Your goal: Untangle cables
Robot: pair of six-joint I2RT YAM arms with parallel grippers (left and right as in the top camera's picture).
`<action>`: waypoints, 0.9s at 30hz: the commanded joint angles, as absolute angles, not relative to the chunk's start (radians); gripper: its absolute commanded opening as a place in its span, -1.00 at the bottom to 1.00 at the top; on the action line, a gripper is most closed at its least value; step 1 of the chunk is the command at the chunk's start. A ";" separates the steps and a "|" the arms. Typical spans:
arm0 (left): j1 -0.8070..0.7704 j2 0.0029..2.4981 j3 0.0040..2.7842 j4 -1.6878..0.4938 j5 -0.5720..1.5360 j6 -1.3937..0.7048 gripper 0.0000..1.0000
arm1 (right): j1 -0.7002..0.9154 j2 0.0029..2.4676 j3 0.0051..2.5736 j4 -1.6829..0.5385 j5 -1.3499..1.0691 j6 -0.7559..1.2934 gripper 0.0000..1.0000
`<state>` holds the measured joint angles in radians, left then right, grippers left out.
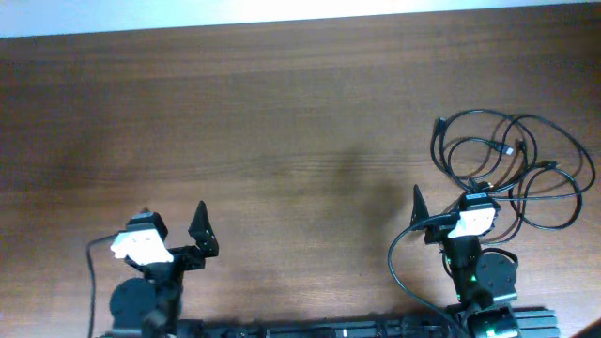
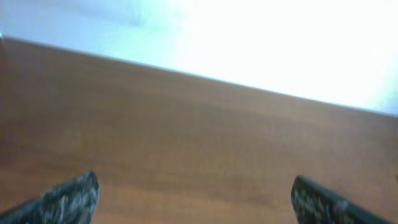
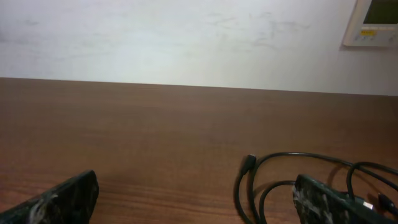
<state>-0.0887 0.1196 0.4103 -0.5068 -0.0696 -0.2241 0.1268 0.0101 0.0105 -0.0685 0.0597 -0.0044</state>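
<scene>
The cables lie as a tangle of thin black loops on the wooden table at the far right. In the right wrist view a plug end and several loops lie just inside and behind the right finger. My right gripper is open and empty at the near left edge of the tangle, with its right finger well above the loops. My left gripper is open and empty over bare wood at the front left, far from the cables.
The brown wooden table runs to a far edge against a white wall. A pale wall panel shows at the upper right. Thicker black arm wires loop near both arm bases.
</scene>
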 commanded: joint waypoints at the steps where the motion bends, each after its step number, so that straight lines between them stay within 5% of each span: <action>1: -0.088 0.005 0.191 -0.226 -0.040 -0.207 0.98 | 0.123 0.003 0.006 -0.076 0.061 -0.011 0.97; 4: -0.093 0.005 0.005 0.163 0.011 -0.207 0.98 | 0.123 0.003 0.006 -0.076 0.061 -0.011 0.98; 9: -0.097 0.005 0.009 -0.075 0.004 -0.096 0.97 | 0.123 0.003 0.006 -0.076 0.061 -0.011 0.97; 27: -0.096 0.005 0.009 -0.084 0.004 -0.096 0.97 | 0.123 0.003 0.006 -0.076 0.061 -0.012 0.97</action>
